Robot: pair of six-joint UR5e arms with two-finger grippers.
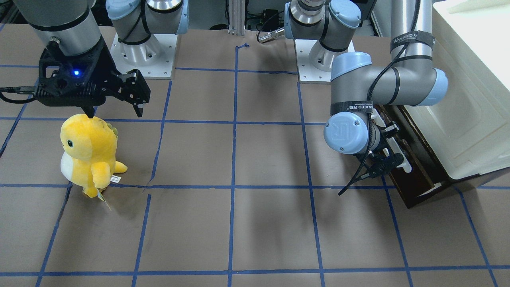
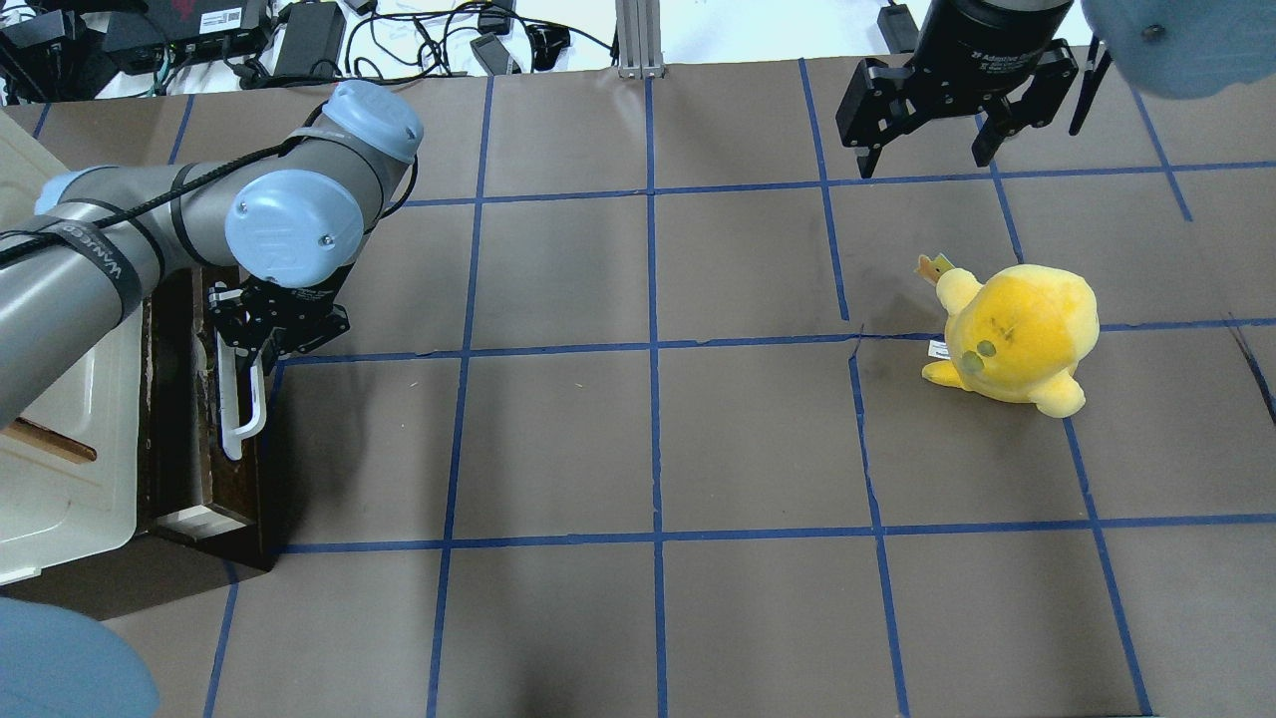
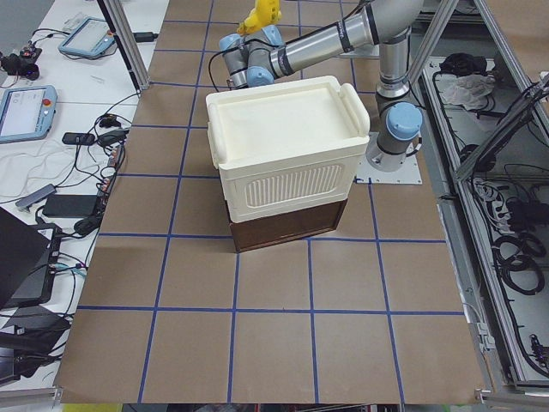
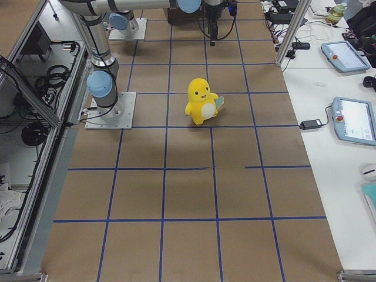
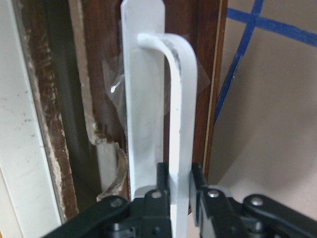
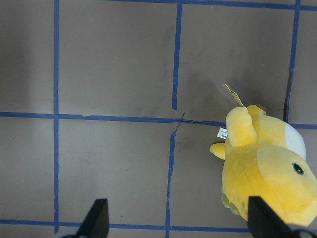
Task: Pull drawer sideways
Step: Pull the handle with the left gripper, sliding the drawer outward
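The dark brown drawer (image 2: 194, 469) sits under the cream-white cabinet (image 2: 60, 479) at the table's left end and sticks out a little. It also shows in the front view (image 1: 418, 181) and the left side view (image 3: 287, 225). Its long white bar handle (image 2: 241, 404) runs along the drawer's front. My left gripper (image 2: 261, 344) is shut on one end of the handle. In the left wrist view the black fingers (image 5: 161, 181) clamp the bar (image 5: 181, 124) from both sides. My right gripper (image 2: 927, 150) is open and empty, raised above the table far to the right.
A yellow plush toy (image 2: 1012, 334) stands on the brown table with its blue tape grid, near my right gripper (image 1: 115, 113). It also shows in the right wrist view (image 6: 267, 168). The left arm's elbow (image 1: 346, 133) hangs over the drawer front.
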